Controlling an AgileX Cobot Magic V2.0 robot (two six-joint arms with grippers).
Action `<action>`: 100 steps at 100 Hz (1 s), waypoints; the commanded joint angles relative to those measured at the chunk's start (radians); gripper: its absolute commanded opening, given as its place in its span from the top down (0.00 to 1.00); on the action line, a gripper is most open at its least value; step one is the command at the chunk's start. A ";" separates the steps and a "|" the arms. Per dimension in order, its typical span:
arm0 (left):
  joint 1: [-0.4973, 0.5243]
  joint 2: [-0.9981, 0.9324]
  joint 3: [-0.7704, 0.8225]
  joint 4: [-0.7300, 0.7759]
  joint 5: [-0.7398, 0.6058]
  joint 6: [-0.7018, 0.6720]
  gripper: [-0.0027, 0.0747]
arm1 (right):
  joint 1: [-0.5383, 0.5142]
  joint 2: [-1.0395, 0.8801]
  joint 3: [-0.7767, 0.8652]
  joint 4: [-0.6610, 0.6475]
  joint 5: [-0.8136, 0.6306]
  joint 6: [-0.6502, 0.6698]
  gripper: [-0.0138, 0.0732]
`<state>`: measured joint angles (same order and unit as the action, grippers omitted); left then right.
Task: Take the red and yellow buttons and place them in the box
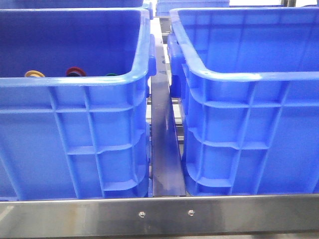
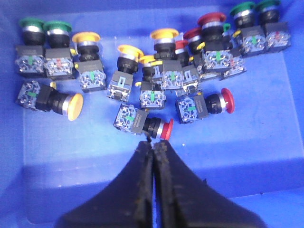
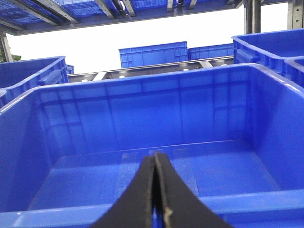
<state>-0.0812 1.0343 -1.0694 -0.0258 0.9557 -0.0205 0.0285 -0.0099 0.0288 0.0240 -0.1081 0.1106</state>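
Two blue crates sit side by side behind a steel rail (image 1: 164, 214), with a dark strip between them. More blue crates (image 3: 152, 53) stand on racking behind, under a bright white backdrop. The left crate (image 1: 75, 124) holds a heap of push buttons; from the front only a yellow cap, a red cap and a green cap peek over its rim. The left gripper (image 2: 153, 147) hovers with jaws together just beside a red button (image 2: 142, 124) lying on its side; a yellow button (image 2: 50, 100) lies well apart. The right gripper (image 3: 155, 161), jaws together, hangs over the box (image 3: 142, 118).
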 commanded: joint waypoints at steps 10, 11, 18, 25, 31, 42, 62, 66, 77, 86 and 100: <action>0.002 -0.010 -0.035 -0.015 -0.052 0.003 0.69 | 0.000 -0.027 -0.013 -0.011 -0.084 -0.004 0.92; 0.002 -0.010 -0.035 -0.015 -0.052 0.003 0.65 | 0.000 -0.027 -0.013 -0.011 -0.084 -0.004 0.92; 0.002 -0.010 -0.035 -0.015 -0.052 0.003 0.43 | 0.000 -0.027 -0.013 -0.011 -0.084 -0.004 0.92; 0.002 -0.010 -0.035 -0.015 -0.052 -0.002 0.26 | 0.000 -0.027 -0.013 -0.011 -0.084 -0.004 0.92; 0.002 -0.010 -0.035 -0.020 -0.050 -0.002 0.18 | 0.000 -0.027 -0.013 -0.011 -0.084 -0.004 0.92; -0.002 -0.010 -0.035 -0.065 -0.054 0.000 0.17 | 0.000 -0.027 -0.013 -0.011 -0.084 -0.004 0.92; -0.105 0.034 -0.035 -0.107 -0.139 -0.014 0.17 | 0.000 -0.027 -0.013 -0.011 -0.084 -0.004 0.92; -0.138 0.056 -0.035 -0.105 -0.154 -0.035 0.17 | 0.000 -0.027 -0.013 -0.011 -0.084 -0.004 0.92; -0.221 0.127 -0.035 -0.076 -0.209 -0.092 0.17 | 0.000 -0.027 -0.013 -0.011 -0.084 -0.004 0.92; -0.281 0.196 -0.035 -0.009 -0.255 -0.170 0.17 | 0.000 -0.027 -0.013 -0.011 -0.084 -0.004 0.92; -0.350 0.307 -0.082 0.132 -0.267 -0.315 0.17 | 0.000 -0.027 -0.013 -0.011 -0.084 -0.004 0.92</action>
<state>-0.3898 1.3049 -1.0909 0.0282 0.7599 -0.2449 0.0285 -0.0099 0.0288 0.0240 -0.1081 0.1106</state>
